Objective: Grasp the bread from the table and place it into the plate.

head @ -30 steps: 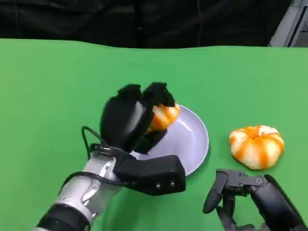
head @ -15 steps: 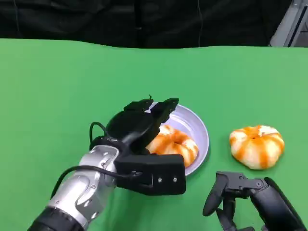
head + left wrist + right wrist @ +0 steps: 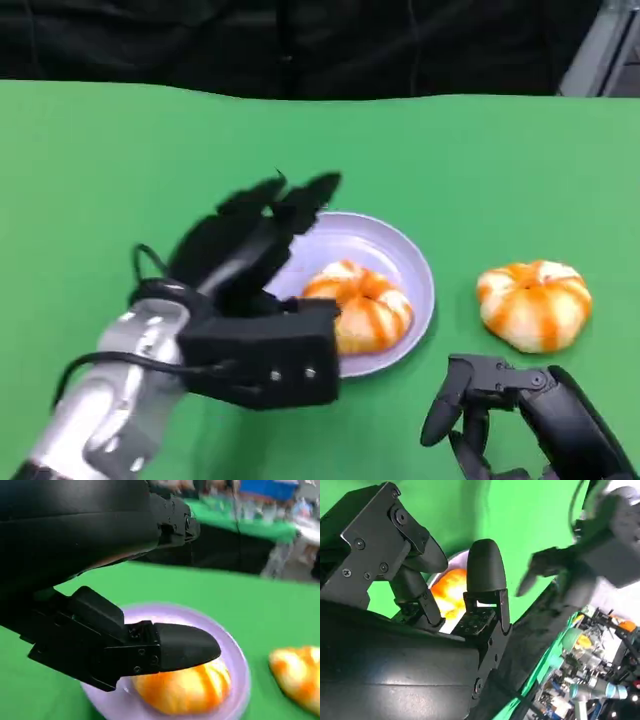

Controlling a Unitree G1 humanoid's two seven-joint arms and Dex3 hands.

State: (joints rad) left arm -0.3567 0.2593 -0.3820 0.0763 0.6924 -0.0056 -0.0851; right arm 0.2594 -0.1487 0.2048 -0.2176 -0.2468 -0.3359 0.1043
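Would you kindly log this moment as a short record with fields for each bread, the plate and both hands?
plate bread: lying in the plate
table bread: on the green table, right of the plate, apart from it
left hand: open, holding nothing, at the plate's left rim
right hand: holding nothing, near table edge, fingers apart

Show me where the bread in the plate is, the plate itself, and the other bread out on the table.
bread in the plate [image 3: 358, 308], head view, its striped top.
plate [image 3: 400, 252], head view, bare far rim.
bread on the table [image 3: 534, 304], head view, its top middle.
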